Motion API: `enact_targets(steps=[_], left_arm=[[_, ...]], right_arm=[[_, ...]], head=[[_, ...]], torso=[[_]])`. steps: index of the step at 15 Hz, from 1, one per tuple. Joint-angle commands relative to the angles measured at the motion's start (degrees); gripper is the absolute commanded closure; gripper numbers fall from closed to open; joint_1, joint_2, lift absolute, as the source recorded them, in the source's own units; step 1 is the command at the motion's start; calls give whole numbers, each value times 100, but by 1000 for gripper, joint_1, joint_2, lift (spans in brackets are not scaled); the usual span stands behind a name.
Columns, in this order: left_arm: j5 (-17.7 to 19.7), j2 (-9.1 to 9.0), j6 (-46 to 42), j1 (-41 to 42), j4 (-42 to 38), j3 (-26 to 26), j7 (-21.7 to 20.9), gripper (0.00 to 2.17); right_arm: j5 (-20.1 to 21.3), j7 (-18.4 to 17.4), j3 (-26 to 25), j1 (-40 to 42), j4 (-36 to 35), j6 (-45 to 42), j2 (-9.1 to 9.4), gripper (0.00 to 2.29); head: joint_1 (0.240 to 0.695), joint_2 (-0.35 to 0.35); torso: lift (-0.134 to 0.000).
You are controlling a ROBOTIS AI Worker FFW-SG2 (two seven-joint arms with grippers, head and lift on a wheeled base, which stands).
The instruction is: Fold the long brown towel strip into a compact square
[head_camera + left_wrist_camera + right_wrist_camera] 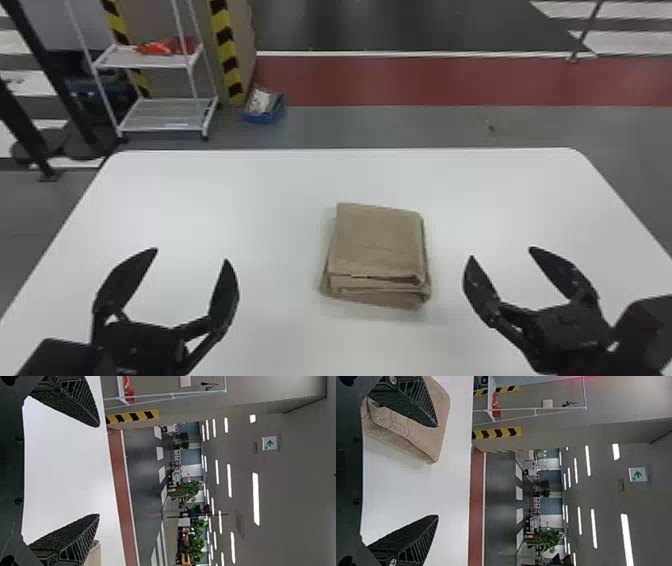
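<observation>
Black left gripper [191,254]: head view, near camera; one, two flat fingers spread wide, jaws released.
Black right gripper [501,252]: same view; one, same build, two fingers spread wide, jaws released.
Brown cloth towel [377,240]: one, folded into a squarish stack of layers; on the table between the two grippers, outside both pairs of jaws, apart from each, closer to the right.
White rounded-corner table [260,200]: one, under the towel.
White metal rack [170,114]: one, two shelves in view, red items [155,48] on the upper.
Blue open bin [262,119]: one, on the floor beside the rack, pale stuff inside.
Left wrist fingers [65,544]: left wrist view, two, ribbed, wide apart; towel's edge partly behind the one toward the robot's right, outside the gap.
Green-arrow sign [270,443]: one, far off.
Right wrist fingers [409,538]: right wrist view, two, wide apart; towel partly behind the one toward the robot's left, layered edges showing.
</observation>
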Motion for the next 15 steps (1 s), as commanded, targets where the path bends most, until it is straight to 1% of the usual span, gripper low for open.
enact_targets(steps=[1, 6, 8, 10, 15], left_arm=[[-5, -24, 12, 35, -11, -10, -1, 70], [65, -24, -111, 282, -196, -36, 26, 70], [48, -24, -216, 378, -266, -45, 26, 70], [39, -24, -269, 449, -284, -45, 26, 70], [65, -24, -269, 466, -293, 8, 8, 70]], right_arm=[[0, -1, -8, 100, -81, -60, 5, 63], [0, -71, -8, 417, -239, -394, 5, 63], [-123, -71, -17, 575, -266, -657, 5, 63], [-123, -71, -17, 689, -283, -780, 5, 63], [-132, -151, 71, 830, -292, -886, 5, 63]], head=[[695, 6], [695, 1], [695, -1], [695, -4], [695, -5]], torso=[[-128], [-128], [-128], [-128], [-128]])
